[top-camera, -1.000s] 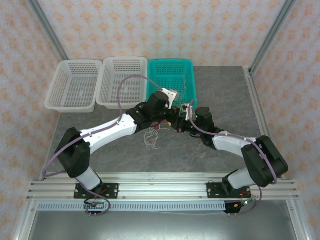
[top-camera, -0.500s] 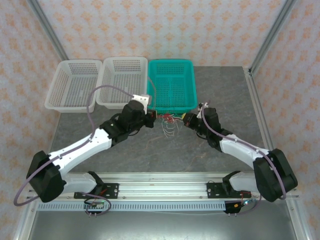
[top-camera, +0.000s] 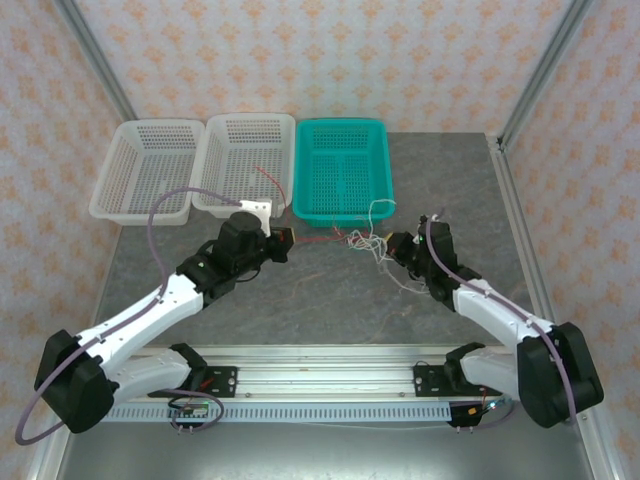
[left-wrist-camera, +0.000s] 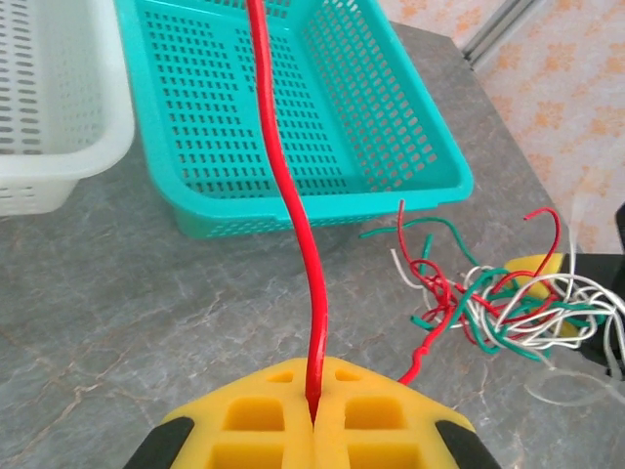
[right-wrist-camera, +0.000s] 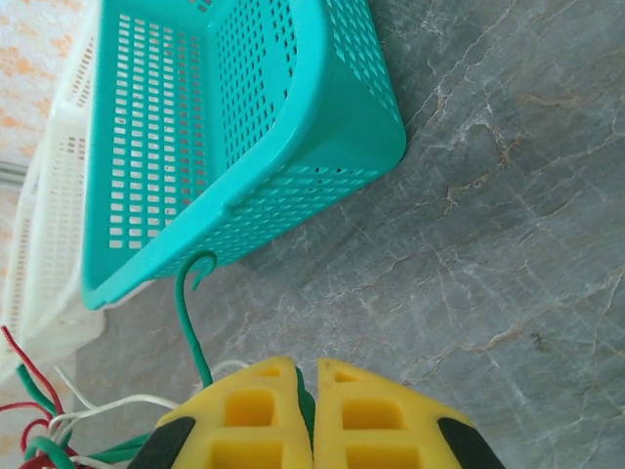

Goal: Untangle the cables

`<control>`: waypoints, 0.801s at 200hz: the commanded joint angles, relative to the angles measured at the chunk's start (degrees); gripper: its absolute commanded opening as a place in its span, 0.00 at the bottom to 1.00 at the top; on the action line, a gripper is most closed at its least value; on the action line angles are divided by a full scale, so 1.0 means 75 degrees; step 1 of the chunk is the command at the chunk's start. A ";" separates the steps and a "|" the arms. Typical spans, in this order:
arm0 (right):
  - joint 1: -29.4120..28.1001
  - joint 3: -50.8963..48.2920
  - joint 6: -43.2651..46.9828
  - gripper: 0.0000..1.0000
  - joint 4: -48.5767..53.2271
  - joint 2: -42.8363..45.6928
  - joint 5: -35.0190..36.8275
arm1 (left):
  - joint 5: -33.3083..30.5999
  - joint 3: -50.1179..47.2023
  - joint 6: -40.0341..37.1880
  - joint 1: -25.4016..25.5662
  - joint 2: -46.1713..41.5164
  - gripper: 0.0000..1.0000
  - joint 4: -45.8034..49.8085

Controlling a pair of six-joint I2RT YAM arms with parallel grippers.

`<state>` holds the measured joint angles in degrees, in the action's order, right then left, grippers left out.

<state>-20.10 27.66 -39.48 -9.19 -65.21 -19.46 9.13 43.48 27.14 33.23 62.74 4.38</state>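
The cables form a small knot [top-camera: 368, 243] of red, green and white wire held up over the grey table between my grippers, just in front of the teal basket [top-camera: 385, 170]. My left gripper [top-camera: 287, 240] is shut on the red cable [left-wrist-camera: 293, 195], which runs up out of the yellow fingers [left-wrist-camera: 249, 420]; its other stretch trails right to the knot [left-wrist-camera: 498, 303]. My right gripper [top-camera: 395, 243] sits at the knot's right side. It is shut on the green cable [right-wrist-camera: 190, 322], whose hooked end curls up beside the left yellow finger [right-wrist-camera: 244, 410].
Two white baskets [top-camera: 150, 170] [top-camera: 245, 160] stand left of the teal basket along the back of the table. Metal frame posts [top-camera: 540, 70] rise at the back corners. Loose white strands [top-camera: 402, 283] lie beside the right arm.
The grippers have drawn apart, left going left and right going right. The knot has shifted right with the right gripper, and the red cable has pulled out to the left.
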 commanded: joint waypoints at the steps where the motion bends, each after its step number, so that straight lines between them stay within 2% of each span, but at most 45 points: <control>1: -0.0209 0.0011 0.0889 0.00 0.0644 -0.0311 0.1347 | -0.0280 -0.0049 0.0050 -0.0275 0.0110 0.00 -0.0581; 18: -0.0290 0.0084 0.0933 0.00 0.0756 -0.0660 0.1133 | -0.0245 0.0070 -0.0041 -0.0167 0.0296 0.00 -0.0594; 21: -0.0284 0.0095 0.0967 0.04 0.0798 -0.0684 0.1129 | -0.0228 0.0095 -0.0073 -0.0150 0.0311 0.00 -0.0594; 33: -0.0286 0.0146 0.1100 0.31 0.1083 -0.0645 0.1371 | -0.0176 0.0149 -0.0276 -0.0050 0.0373 0.00 -0.0584; 43: -0.0274 0.0229 0.1178 0.48 0.1399 -0.0443 0.1632 | -0.0100 0.0184 -0.0503 0.0025 0.0428 0.00 -0.0553; 52: -0.0271 0.0325 0.1301 0.55 0.1689 -0.0142 0.1844 | -0.0070 0.0215 -0.0721 0.0116 0.0473 0.00 -0.0447; 63: -0.0262 0.0443 0.1355 0.60 0.1970 0.0337 0.2177 | -0.0074 0.0241 -0.0937 0.0232 0.0533 0.00 -0.0354; 83: -0.0279 0.0466 0.1474 0.61 0.1822 0.1230 0.2235 | -0.0100 0.0237 -0.1164 0.0445 0.0674 0.00 -0.0332; 95: -0.0347 0.0231 0.1592 0.61 0.0998 0.1729 0.1644 | -0.0086 0.0240 -0.1203 0.0573 0.0790 0.00 -0.0395; 110: -0.0755 0.0209 0.1735 0.62 0.0371 0.1764 0.1190 | -0.0090 0.0258 -0.1182 0.0714 0.0918 0.00 -0.0487; 139: -0.2215 0.1072 0.2522 0.64 0.0268 0.0233 0.0703 | -0.0179 0.0275 -0.1105 0.0830 0.1018 0.00 -0.0486; 160: -0.2734 0.1711 0.2836 0.64 0.0019 -0.1227 0.0389 | -0.0263 0.0307 -0.1111 0.0845 0.0922 0.00 -0.0319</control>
<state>-36.53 35.70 -23.68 -6.02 -64.40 -12.03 9.34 43.55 19.79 39.18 70.50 2.04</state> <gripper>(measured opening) 0.639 0.050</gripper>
